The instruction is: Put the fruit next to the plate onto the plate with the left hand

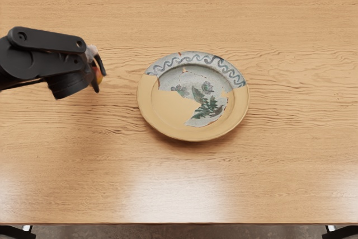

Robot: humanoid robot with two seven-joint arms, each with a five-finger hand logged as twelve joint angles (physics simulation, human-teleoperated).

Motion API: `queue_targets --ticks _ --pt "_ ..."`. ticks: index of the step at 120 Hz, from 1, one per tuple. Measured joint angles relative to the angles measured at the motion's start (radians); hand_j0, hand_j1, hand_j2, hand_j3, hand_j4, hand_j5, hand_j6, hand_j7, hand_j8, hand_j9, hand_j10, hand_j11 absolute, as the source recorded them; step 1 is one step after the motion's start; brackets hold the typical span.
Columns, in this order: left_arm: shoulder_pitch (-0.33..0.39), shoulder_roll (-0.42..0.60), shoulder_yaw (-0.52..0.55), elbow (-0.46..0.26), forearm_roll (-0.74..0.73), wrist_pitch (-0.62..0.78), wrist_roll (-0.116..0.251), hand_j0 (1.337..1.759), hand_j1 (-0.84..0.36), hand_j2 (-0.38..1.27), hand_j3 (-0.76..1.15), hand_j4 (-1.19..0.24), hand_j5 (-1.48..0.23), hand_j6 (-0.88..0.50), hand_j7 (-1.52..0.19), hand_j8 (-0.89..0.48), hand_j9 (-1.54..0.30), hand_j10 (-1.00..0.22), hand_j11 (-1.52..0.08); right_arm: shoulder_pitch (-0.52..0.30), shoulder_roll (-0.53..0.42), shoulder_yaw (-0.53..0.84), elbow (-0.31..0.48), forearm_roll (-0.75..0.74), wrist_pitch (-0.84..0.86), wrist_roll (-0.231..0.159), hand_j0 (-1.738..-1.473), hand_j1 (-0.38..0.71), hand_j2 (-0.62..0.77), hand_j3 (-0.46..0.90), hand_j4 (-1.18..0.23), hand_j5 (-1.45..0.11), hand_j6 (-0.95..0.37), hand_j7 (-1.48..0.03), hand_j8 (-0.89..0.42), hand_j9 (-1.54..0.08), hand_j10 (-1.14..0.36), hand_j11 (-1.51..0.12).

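A tan plate (162, 113) with a blue wavy rim and a green leaf pattern lies in the middle of the wooden table. My left hand (96, 73) comes in from the left edge and sits to the left of the plate, apart from it. Its dark fingers are curled around a small orange fruit (100, 71), of which only a sliver shows between them. I cannot tell whether the fruit rests on the table or is lifted. The right arm is out of view.
The wooden table (179, 183) stretches wide around the plate, its front edge near the bottom of the picture. An orange wall runs behind its far edge.
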Motion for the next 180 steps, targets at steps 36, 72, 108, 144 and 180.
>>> queue_targets --ticks 36,72,108,144,180 --pt "-0.139 0.020 -0.054 -0.001 -0.095 -0.223 0.000 1.647 -0.28 0.35 0.00 -0.85 -1.19 -0.41 -1.19 -0.40 -1.18 -0.78 -1.18 0.000 0.000 0.000 -0.001 0.001 0.000 0.000 -1.658 -0.31 -0.01 0.00 -0.04 -0.05 -0.04 -0.05 -0.04 -0.05 -0.04 -0.05" --pt "-0.205 0.008 -0.127 -0.012 -0.171 -0.352 0.001 1.650 -0.25 0.41 0.00 -0.84 -1.21 -0.47 -1.18 -0.45 -1.16 -0.85 -1.16 0.000 0.000 0.000 -0.001 0.001 0.000 0.000 -1.658 -0.31 -0.01 0.00 -0.03 -0.05 -0.04 -0.05 -0.03 -0.05 -0.03 -0.05" --pt "-0.171 -0.060 -0.219 -0.003 -0.181 -0.371 0.000 1.655 -0.38 0.69 0.00 -0.83 -1.23 -0.39 -1.18 -0.42 -1.15 -0.84 -1.14 0.000 0.000 0.000 -0.001 0.001 0.000 0.000 -1.658 -0.31 -0.01 0.00 -0.03 -0.05 -0.03 -0.05 -0.03 -0.05 -0.03 -0.05" --pt "-0.144 -0.062 -0.249 0.031 -0.172 -0.357 0.000 1.657 -0.24 0.37 0.00 -0.56 -0.78 -0.39 -0.77 -0.40 -0.76 -0.57 -0.76 0.000 0.000 0.000 -0.001 0.001 0.000 0.000 -1.658 -0.31 -0.01 0.00 -0.03 -0.05 -0.04 -0.05 -0.03 -0.05 -0.03 -0.05" --pt "-0.084 -0.090 -0.292 0.097 -0.160 -0.350 0.000 1.658 -0.03 0.13 0.00 -0.34 -0.45 -0.30 -0.44 -0.30 -0.44 -0.34 -0.44 0.000 0.000 0.000 -0.001 0.001 0.000 0.000 -1.658 -0.31 -0.01 0.00 -0.03 -0.05 -0.04 -0.05 -0.03 -0.05 -0.03 -0.05"
